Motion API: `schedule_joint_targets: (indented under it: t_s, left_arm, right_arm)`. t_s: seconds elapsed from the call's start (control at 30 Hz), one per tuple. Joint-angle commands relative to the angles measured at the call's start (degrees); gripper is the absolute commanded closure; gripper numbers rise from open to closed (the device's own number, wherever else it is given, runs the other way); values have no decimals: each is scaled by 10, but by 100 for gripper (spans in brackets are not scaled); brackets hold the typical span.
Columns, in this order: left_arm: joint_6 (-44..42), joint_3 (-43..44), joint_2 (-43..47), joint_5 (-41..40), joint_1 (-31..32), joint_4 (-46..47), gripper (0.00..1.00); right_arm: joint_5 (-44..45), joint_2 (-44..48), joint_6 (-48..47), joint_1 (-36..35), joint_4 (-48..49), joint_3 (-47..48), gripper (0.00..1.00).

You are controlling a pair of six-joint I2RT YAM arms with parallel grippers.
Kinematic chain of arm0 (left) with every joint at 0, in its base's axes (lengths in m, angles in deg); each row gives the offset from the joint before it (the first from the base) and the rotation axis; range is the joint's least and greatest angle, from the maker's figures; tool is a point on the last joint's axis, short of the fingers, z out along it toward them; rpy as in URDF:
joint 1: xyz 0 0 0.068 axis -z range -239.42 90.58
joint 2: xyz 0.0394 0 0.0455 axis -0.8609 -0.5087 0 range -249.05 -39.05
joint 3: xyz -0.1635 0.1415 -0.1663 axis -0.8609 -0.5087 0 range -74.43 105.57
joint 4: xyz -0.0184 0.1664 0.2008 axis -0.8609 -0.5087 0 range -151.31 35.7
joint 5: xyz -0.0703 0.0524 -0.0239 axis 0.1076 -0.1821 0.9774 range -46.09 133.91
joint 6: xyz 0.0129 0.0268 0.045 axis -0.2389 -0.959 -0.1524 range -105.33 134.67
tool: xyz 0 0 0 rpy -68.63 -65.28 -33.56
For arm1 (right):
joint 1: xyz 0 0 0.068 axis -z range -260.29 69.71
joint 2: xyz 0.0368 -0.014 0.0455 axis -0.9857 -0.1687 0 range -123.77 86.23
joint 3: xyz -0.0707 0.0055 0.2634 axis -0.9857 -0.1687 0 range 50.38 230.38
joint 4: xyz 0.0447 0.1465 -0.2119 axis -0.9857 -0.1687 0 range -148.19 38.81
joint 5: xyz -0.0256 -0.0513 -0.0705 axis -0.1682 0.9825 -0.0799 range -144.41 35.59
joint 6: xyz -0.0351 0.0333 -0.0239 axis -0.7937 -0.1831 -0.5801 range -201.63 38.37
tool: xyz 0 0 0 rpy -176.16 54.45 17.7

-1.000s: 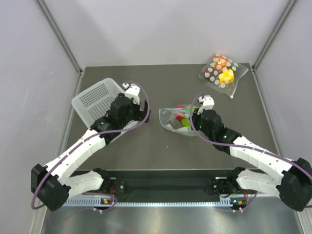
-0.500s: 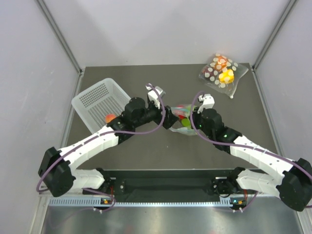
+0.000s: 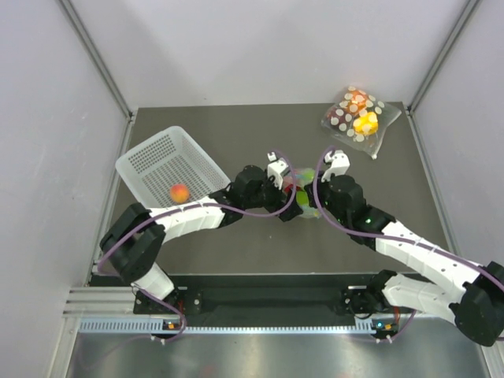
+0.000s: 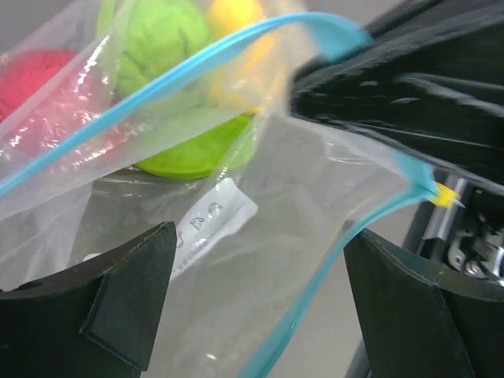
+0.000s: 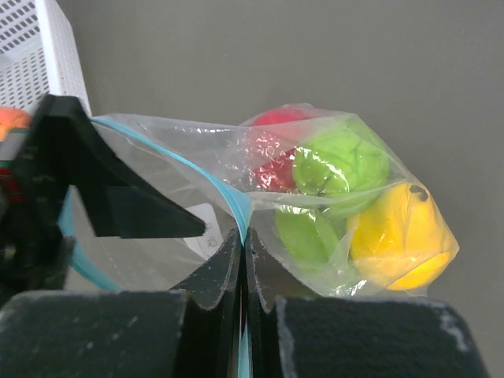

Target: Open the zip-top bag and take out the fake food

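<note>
At the bag's right side, the right gripper [image 5: 242, 260] was pinched fully shut on the teal zip strip [image 4: 157, 87] of the zip-top bag [image 3: 299, 190], holding one lip of its mouth. The left gripper [image 4: 264, 303] stood wide open at that mouth from the bag's left, with loose film between its fingers and nothing clamped. The two strips were parted, so the bag looked open. A red fruit [image 4: 39, 87], two green fruits [image 4: 157, 31] and a yellow fruit [image 5: 402, 232] lay inside it. A peach-orange fruit [image 3: 179, 192] sat in the white basket [image 3: 150, 157] left of the bag, so removal seemed begun, with at least four pieces left. The bag rested mid-table on the dark grey table [image 3: 236, 252]. Beyond it to the right lay a polka-dot bag [image 3: 358, 118], and pale grey walls [image 3: 268, 47] enclosed everything.
</note>
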State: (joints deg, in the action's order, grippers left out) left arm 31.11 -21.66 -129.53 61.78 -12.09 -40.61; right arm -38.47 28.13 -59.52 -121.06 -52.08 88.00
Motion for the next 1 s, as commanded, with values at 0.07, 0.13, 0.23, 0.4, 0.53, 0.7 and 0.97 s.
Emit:
schedule_joint_targets:
  t_s: [0.07, 0.13, 0.23, 0.4, 0.53, 0.7, 0.97]
  left_arm:
    - [6, 20, -27, -24, 1, 93, 10]
    - [6, 26, -43, -41, 2, 98, 10]
    - [9, 29, -66, -50, 2, 118, 8]
    - [12, 39, -101, -61, 13, 144, 8]
    - [11, 49, -116, -71, 21, 149, 7]
    - [7, 44, -126, -81, 22, 150, 7]
    - [-3, 43, -132, -91, 22, 145, 6]
  right_arm:
    - [-18, 28, 7, -10, -6, 25, 100]
    - [-23, 34, 7, -10, -9, 25, 100]
    - [-37, 43, 7, -11, -15, 23, 100]
    - [-50, 49, 14, -11, -18, 14, 100]
    - [-28, 54, 12, -11, -28, 8, 100]
    - [40, 70, -7, -10, -61, 24, 63]
    - [80, 133, -35, 32, -83, 54, 23]
